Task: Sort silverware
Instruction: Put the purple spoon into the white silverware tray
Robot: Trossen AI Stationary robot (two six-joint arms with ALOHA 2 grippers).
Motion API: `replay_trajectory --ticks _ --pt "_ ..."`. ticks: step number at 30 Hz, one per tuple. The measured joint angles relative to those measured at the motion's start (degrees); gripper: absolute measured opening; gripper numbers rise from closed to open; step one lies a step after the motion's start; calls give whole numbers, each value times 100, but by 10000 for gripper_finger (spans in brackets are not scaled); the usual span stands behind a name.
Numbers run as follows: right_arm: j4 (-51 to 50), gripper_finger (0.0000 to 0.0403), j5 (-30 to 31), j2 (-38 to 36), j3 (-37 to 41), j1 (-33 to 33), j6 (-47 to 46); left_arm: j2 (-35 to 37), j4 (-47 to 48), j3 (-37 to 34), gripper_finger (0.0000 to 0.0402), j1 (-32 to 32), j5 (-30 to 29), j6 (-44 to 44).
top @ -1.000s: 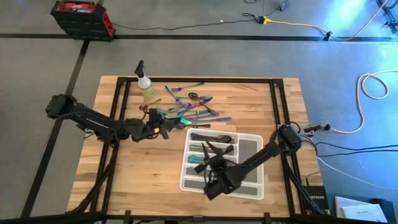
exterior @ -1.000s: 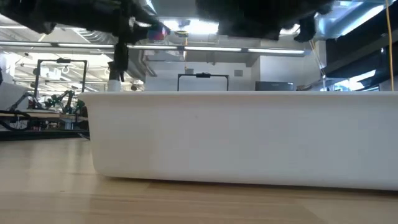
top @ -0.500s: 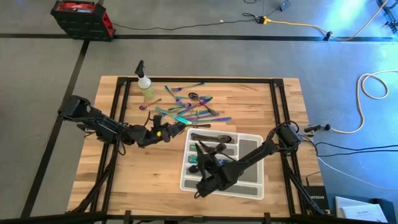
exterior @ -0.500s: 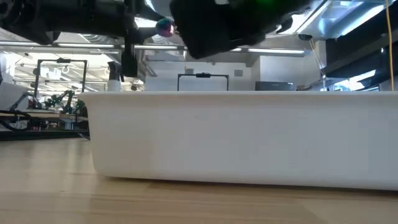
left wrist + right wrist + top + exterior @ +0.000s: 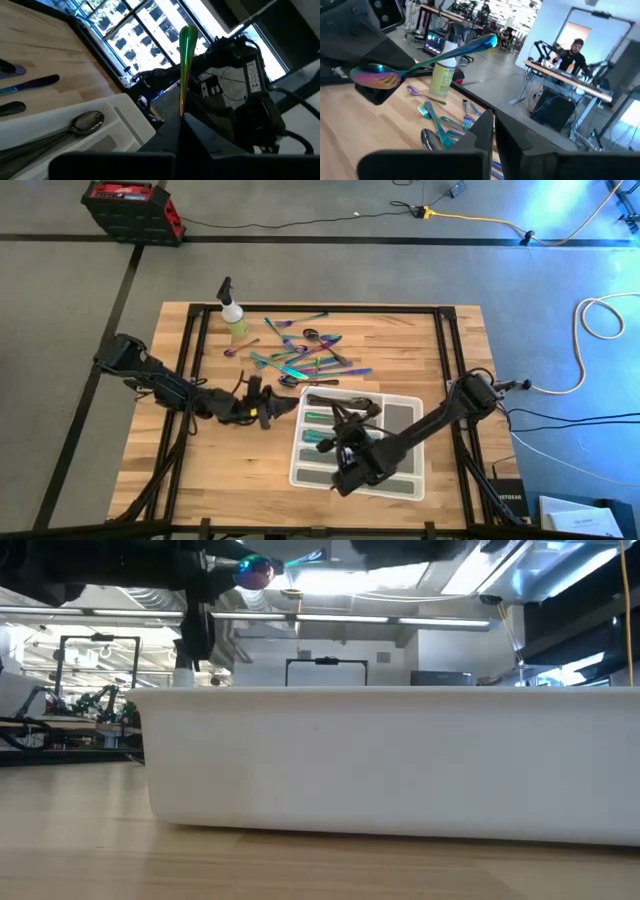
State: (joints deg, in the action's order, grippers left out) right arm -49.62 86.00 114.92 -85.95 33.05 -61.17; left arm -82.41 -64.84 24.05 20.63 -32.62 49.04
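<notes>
Spoon transfer to tray: handling notes and arm pose

Left gripper (image 5: 266, 408) is clamped on a rainbow spoon (image 5: 420, 62). The slim handle (image 5: 186, 60) projects forward past the fingers, and the bowl shows high above the table in the low view. The tray (image 5: 410, 398) lies just ahead of the gripper, and a dark spoon (image 5: 87, 120) already lies in its nearest compartment.

Judgement: this piece belongs with the spoons. Carry it level over the rim, line the handle up along the compartment, lower it close, then release, so the piece cannot bounce into a neighbouring slot.

Remaining loose silverware (image 5: 300, 360) lies on the table beside the gripper, close behind the tray.

Left arm is raised and well extended across the table. Right gripper (image 5: 345, 428) hangs over the tray; keep clear of it.
</notes>
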Motion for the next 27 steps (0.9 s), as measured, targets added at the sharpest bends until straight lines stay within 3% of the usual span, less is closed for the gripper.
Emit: replay_trajectory --ticks 6,13,16,22,27 --pt "-133 0 -187 -396 -4 290 330 0 11 2 0 209 41 -197" --pt "94 0 -1306 -531 -2 401 1268 0 5 2 0 235 41 -300" --pt "705 0 -2439 -525 0 296 2306 0 3 2 0 235 43 -302" --pt "2778 0 -5529 -520 44 -36 4640 0 27 2 0 237 43 -302" --pt "5022 0 -5873 -906 905 -171 5979 2 99 4 0 255 43 -302"
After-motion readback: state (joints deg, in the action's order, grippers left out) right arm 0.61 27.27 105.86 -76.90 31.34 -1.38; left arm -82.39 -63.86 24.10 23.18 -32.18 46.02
